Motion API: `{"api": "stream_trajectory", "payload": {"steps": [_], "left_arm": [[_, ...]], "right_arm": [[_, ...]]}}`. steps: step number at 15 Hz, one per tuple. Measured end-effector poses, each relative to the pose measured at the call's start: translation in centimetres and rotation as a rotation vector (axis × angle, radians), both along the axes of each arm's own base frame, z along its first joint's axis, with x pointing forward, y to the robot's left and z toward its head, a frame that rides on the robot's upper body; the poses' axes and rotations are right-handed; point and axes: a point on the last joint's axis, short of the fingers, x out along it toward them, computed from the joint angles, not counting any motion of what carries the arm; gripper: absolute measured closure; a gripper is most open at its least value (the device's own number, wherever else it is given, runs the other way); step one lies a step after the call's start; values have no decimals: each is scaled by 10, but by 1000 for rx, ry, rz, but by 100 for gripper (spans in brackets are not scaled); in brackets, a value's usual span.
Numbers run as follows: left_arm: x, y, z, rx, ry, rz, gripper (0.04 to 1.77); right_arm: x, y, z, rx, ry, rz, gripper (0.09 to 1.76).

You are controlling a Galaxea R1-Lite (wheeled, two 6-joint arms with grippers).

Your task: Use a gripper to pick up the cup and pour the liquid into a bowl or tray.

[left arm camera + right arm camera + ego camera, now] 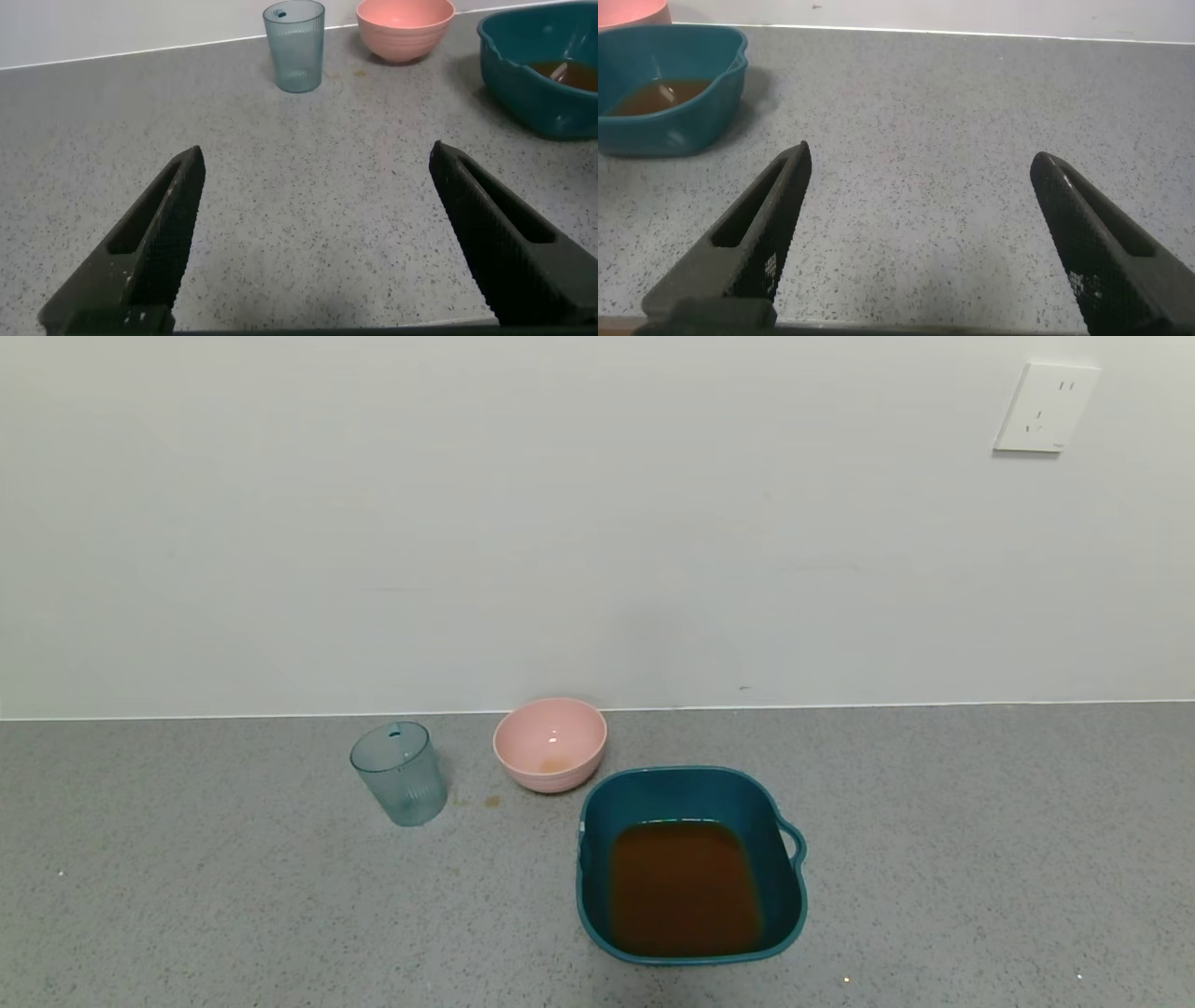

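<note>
Head view: cup [399, 773] is standing upright on the counter left of the pink bowl [550, 743], looking empty; liquid [683, 889] is sitting in the teal basin [789, 905]. I'm holding left gripper [313, 238] and right gripper [920, 233] wide, low, well back

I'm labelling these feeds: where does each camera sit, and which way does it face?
Head: up on the robot, looking down at the cup, pink bowl and basin; no arms show.
Left wrist: low behind the open left gripper, facing the cup.
Right wrist: low behind the open right gripper, facing bare counter.
All three share the basin.
</note>
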Motion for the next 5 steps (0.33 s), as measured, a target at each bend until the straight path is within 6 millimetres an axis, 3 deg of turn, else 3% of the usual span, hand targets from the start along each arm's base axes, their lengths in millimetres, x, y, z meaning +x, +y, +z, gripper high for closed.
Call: {"api": "stream_trajectory", "payload": {"steps": [5], "left_arm": [[0, 0, 0, 2, -4, -2, 9]], "right_arm": [[0, 0, 0, 1, 0, -1, 14]]}}
